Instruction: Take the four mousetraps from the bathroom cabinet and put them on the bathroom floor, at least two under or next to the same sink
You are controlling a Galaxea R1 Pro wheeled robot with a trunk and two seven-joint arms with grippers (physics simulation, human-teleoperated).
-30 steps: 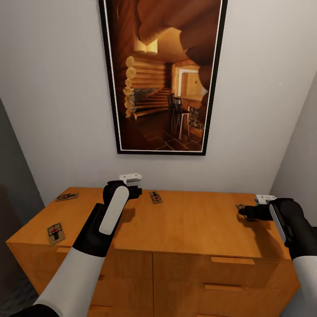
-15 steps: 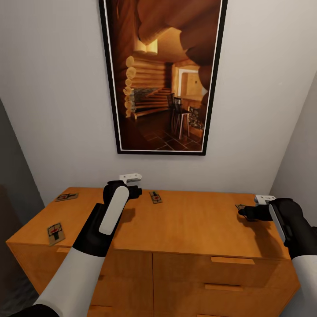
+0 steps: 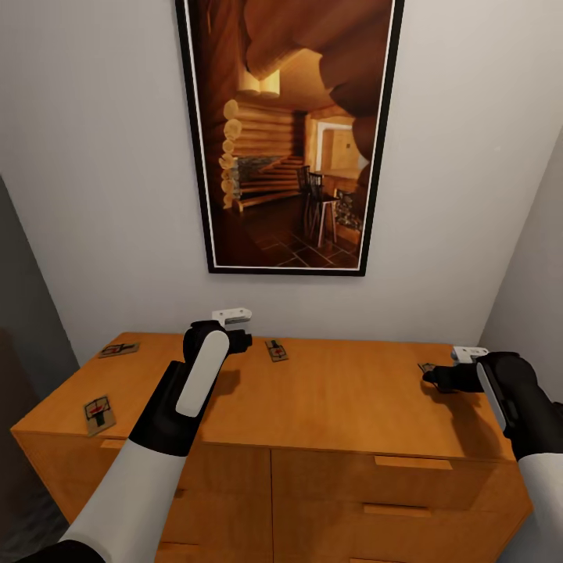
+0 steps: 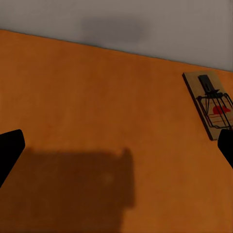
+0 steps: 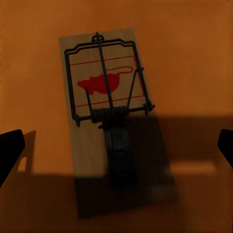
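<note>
Orange-brown cabinet [image 3: 328,399] carries 4 mousetraps. Right pincer [image 5: 116,145] hangs wide open, empty, straddling 1 trap [image 5: 109,126]; lower squarely, then close. Left pincer [image 4: 116,150] gapes empty beside another trap [image 4: 209,104].

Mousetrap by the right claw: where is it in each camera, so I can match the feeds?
Head view: the mousetrap lies at the right side of the cabinet top, at the tips of the right claw.
Right wrist view: mid-frame, flat between the open fingers.
Left wrist view: that is the other mousetrap, near the wall by the left claw.
Shared landmark: the orange-brown cabinet top.
</note>
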